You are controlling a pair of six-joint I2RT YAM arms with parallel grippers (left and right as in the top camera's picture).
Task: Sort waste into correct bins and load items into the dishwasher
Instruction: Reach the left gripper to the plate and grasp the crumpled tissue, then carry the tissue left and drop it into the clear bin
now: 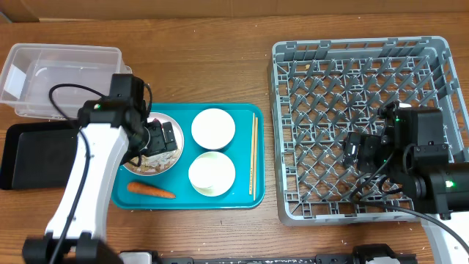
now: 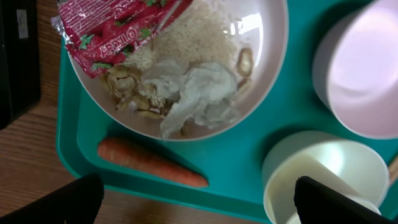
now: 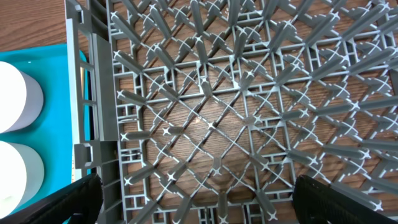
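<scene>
A white plate (image 1: 168, 119) on the teal tray holds a red wrapper (image 2: 112, 31), crumpled tissue (image 2: 199, 93) and beige food scraps (image 2: 193, 37). An orange carrot (image 1: 152, 191) lies on the tray in front of the plate. Two white bowls (image 1: 213, 127) (image 1: 212, 174) and the chopsticks (image 1: 253, 154) sit to its right. My left gripper (image 1: 163, 139) hovers open over the plate, its fingers (image 2: 62, 202) wide apart and holding nothing. My right gripper (image 1: 353, 150) hangs open above the grey dishwasher rack (image 1: 366, 81), which has nothing in it.
The clear tub (image 1: 58, 77) stands at the back left, with the black tray (image 1: 33, 154) just in front of it. The teal tray (image 1: 187, 199) lies between those bins and the rack. In the right wrist view the bowls (image 3: 15, 96) show beyond the rack's wall (image 3: 93, 93).
</scene>
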